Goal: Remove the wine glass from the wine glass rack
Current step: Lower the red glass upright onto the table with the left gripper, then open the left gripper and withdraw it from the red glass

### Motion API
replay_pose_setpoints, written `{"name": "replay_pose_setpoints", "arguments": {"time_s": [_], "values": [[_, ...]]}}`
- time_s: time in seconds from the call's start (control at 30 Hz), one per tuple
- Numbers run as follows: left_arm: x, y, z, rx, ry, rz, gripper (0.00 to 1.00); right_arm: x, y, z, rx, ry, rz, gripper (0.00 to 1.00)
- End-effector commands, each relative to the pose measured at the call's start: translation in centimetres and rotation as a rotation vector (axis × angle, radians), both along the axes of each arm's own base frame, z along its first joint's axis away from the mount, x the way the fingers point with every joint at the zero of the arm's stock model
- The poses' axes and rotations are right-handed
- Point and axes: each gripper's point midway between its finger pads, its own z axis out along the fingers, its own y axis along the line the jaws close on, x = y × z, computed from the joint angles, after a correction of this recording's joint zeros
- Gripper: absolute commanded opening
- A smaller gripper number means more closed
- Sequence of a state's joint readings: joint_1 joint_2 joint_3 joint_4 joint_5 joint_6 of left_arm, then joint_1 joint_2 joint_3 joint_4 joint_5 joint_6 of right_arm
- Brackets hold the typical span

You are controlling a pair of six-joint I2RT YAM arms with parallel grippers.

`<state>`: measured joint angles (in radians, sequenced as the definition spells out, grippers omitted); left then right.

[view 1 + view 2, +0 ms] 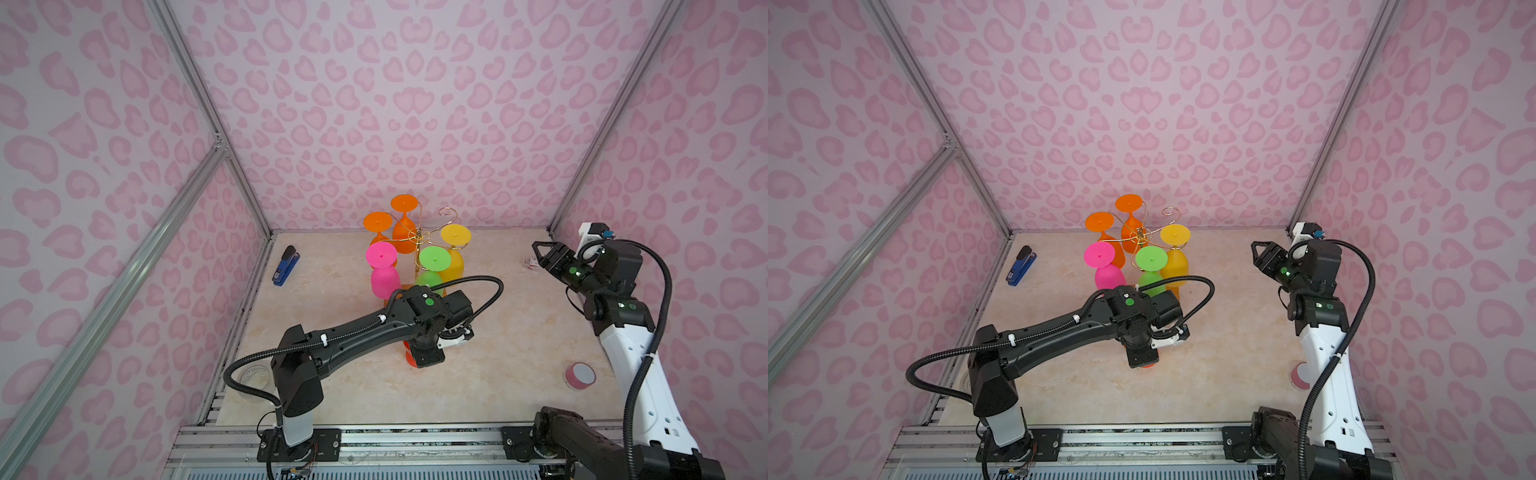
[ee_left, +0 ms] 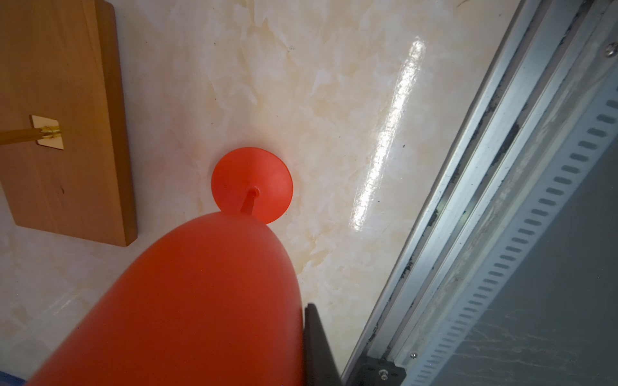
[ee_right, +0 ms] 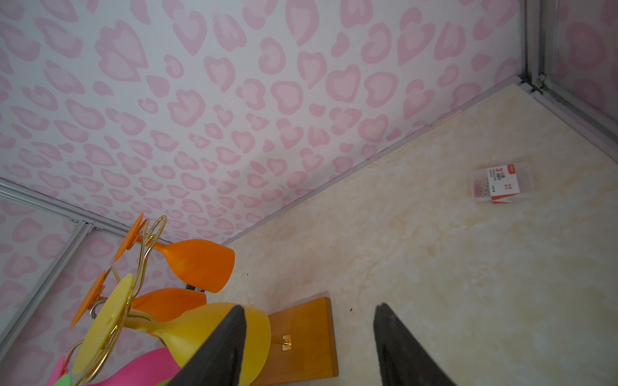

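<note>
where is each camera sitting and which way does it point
Top views: high at the front, looking down at the table, wine glass rack, left arm and right arm.
Left wrist: looks down along a held red wine glass; one finger shows.
Right wrist: faces the back wall; both fingers open.
Shared: both wrist views show the rack's wooden base.

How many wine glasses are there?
6. Five hang inverted on the wine glass rack: rear orange glass, nearer orange glass, pink glass, green glass, yellow glass. The left gripper holds the red glass upright.
</note>
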<state>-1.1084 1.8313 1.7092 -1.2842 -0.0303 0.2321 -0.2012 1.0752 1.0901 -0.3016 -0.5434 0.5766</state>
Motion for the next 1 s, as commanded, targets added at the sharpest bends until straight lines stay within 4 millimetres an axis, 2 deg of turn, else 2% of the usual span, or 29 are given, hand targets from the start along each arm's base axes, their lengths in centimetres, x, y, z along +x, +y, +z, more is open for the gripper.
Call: {"name": "replay_pose_setpoints", "arguments": {"time_s": [0.0,0.23,0.43,0.63,0.77,0.93,0.97], "values": [[0.0,0.4,-0.5,0.042,0.004,0.007,0.02,0.1,-0.1,0.3,-0.029,-0.02,0.002,0.62],[0.1,0.3,-1.0,0.058,0.014,-0.001,0.03,0.0,-0.1,0.4,-0.026,-0.021,0.005,0.62],[0.0,0.1,-1.0,0.06,0.027,-0.002,0.18,0.1,0.0,0.4,-0.023,-0.023,0.007,0.62],[0.0,0.1,-0.6,0.052,0.022,0.001,0.27,0.0,0.0,0.2,-0.019,-0.02,0.007,0.61],[0.3,0.1,1.0,0.023,-0.009,0.013,0.33,0.1,0.1,0.3,-0.013,-0.021,0.012,0.61],[0.8,0.3,5.7,-0.086,-0.095,0.036,0.35,0.1,0.3,0.8,0.001,-0.037,0.023,0.61],[0.9,0.4,6.8,-0.113,-0.118,0.042,0.39,0.1,0.4,0.9,0.005,-0.041,0.027,0.61]]}}
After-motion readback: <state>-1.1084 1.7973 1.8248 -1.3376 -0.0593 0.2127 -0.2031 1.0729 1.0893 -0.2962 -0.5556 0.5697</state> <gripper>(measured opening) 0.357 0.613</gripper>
